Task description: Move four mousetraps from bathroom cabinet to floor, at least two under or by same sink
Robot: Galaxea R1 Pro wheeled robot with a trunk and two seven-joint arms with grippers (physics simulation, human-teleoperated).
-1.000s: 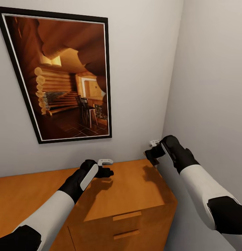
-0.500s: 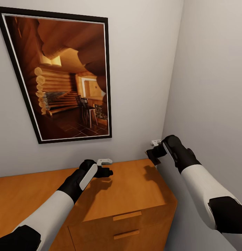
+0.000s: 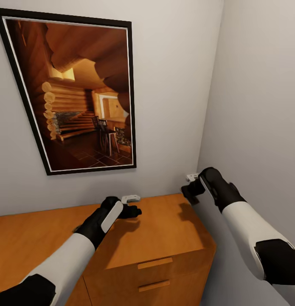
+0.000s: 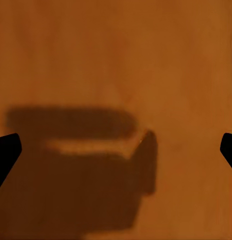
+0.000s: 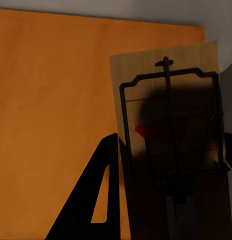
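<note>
Picture [image 3: 75, 93] on wall behind cabinet [image 3: 155, 238]; mousetrap [image 5: 168, 135] over cabinet's right rear corner.

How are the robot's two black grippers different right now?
The left black gripper is open and empty; the right black gripper grips a tan wooden mousetrap with dark wire. The left gripper hangs over the orange-brown wooden cabinet's top; the right gripper is at its corner by the wall. Both have white arms.

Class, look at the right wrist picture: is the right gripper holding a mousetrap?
Yes. A tan mousetrap with dark wire and a red mark sits between the right gripper's fingers, above the orange cabinet top.
</note>
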